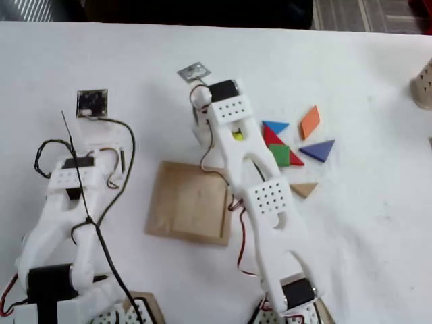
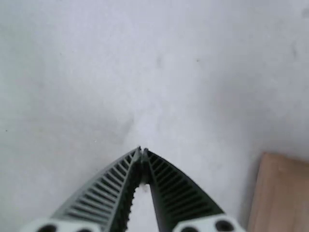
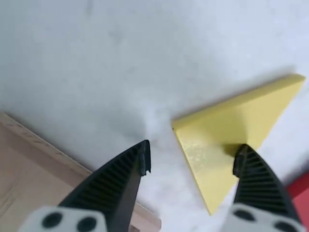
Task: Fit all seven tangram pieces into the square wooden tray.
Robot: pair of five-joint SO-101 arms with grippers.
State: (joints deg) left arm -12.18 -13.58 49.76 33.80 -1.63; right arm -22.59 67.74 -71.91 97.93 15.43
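Ribbed black fingers (image 3: 120, 179) of the right gripper (image 3: 193, 150) are standing apart, open, straddling 1 corner of the yellow triangle (image 3: 227, 130). 1 fingertip is overlapping the piece's edge, and the other is hanging over white surface beside the wooden tray (image 3: 19, 183). The left gripper (image 2: 142, 152) is sitting closed on nothing, its tips meeting above the bare white table (image 2: 145, 72), with a tray corner just beside it.

Seen from above, the tray is lying near the table's middle between the 2 arms, its bare floor showing. The right arm (image 1: 270, 202) is stretching along the tray's right side and covering most of the yellow triangle.

Toward the table's right edge, 6 pieces are lying loose:
- a blue triangle (image 1: 275, 126)
- an orange parallelogram (image 1: 310, 121)
- a red triangle (image 1: 271, 138) with a green square (image 1: 279, 154) against it
- a purple triangle (image 1: 318, 150)
- a tan triangle (image 1: 304, 189)

A dark square board (image 1: 92, 102) and a grey plate (image 1: 194, 71) are mounted on the left and right grippers, nearer the far edge. A dark strip of room is running beyond that edge.
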